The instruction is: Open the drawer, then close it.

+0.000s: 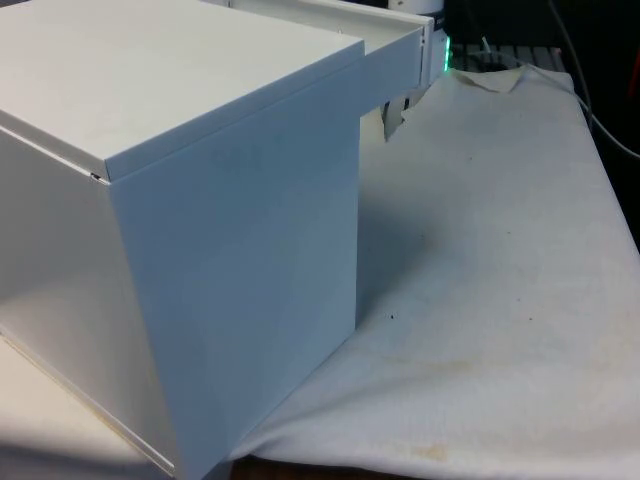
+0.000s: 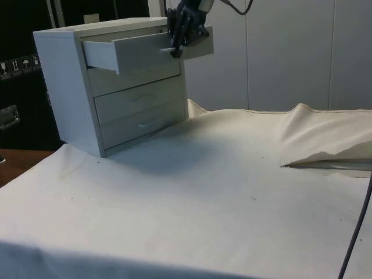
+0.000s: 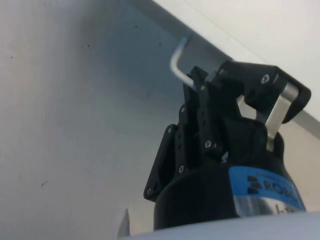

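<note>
A white chest of drawers (image 2: 64, 87) stands on the cloth with four drawers. Its top drawer (image 2: 139, 51) is pulled partway out; the three lower drawers (image 2: 139, 99) are closed. My gripper (image 2: 177, 47) sits at the front of the top drawer, shut on its silver handle (image 3: 177, 62). The wrist view has the black fingers (image 3: 200, 95) clamped around the handle bar against the drawer front (image 3: 75, 100). In the front view the chest (image 1: 230, 200) turns its back and side to the camera, and the pulled-out drawer (image 1: 395, 50) juts out past it on the front view's right.
The white cloth (image 2: 203, 192) lies open in front of the chest. A raised fold of cloth (image 2: 325, 139) sits at the side view's right, with a dark cable (image 2: 356, 232) hanging near that edge. Cables (image 1: 600, 110) run at the table's far corner in the front view.
</note>
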`<act>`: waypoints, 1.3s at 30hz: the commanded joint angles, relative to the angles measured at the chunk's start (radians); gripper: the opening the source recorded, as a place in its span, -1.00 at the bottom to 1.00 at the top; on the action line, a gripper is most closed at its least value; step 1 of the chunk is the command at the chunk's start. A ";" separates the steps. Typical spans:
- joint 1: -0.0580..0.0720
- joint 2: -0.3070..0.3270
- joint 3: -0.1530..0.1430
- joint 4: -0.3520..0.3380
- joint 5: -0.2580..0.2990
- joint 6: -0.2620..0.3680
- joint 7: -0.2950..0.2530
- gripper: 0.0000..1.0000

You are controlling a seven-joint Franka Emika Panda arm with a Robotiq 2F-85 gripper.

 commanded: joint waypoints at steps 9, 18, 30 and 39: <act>-0.004 -0.030 0.000 -0.027 0.000 0.000 -0.003 -0.97; -0.044 -0.084 0.008 -0.081 -0.029 0.002 -0.009 -0.97; -0.038 -0.094 0.026 -0.090 -0.020 -0.005 -0.001 -0.97; -0.046 -0.105 0.035 -0.100 -0.025 -0.016 -0.003 -0.97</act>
